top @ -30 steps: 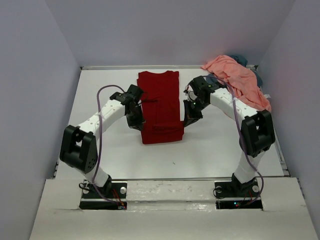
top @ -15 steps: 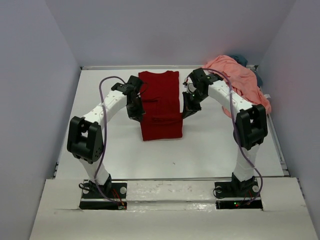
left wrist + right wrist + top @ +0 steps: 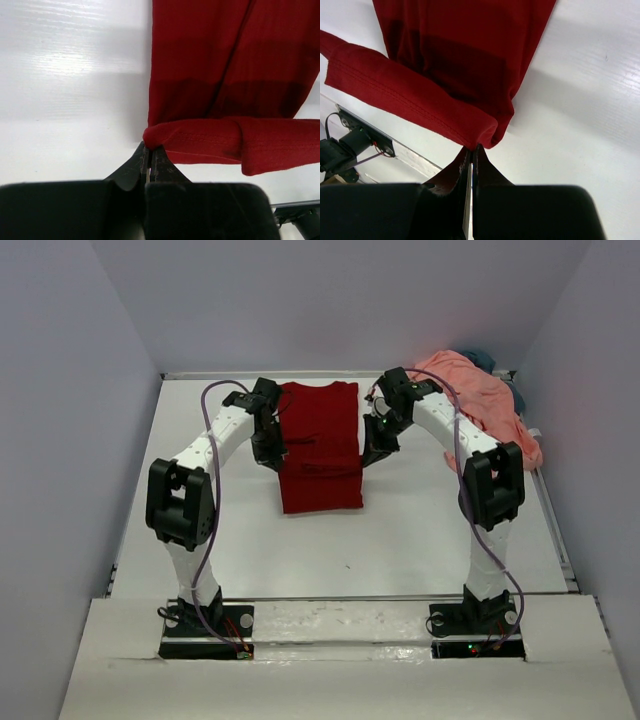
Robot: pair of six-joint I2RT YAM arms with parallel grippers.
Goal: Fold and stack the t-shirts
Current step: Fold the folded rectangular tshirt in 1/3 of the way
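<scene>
A dark red t-shirt (image 3: 320, 445) lies lengthwise in the middle of the white table, folded narrow. My left gripper (image 3: 272, 456) is shut on the hem corner at its left edge (image 3: 150, 146), lifted off the table. My right gripper (image 3: 368, 454) is shut on the hem corner at its right edge (image 3: 473, 148). Between them the raised hem (image 3: 225, 142) hangs over the rest of the shirt. A salmon pink t-shirt (image 3: 480, 395) lies crumpled at the back right, with a bit of a slate blue-grey t-shirt (image 3: 483, 357) showing behind it.
Grey walls close in the table (image 3: 430, 530) on the left, back and right. The arm bases stand on a white ledge (image 3: 340, 625) at the near edge. A purple cable (image 3: 212, 430) loops along the left arm.
Both grippers have moved toward the back of the table with the shirt's hem, folding it over the shirt. The shirt's near edge has drawn back a little.
</scene>
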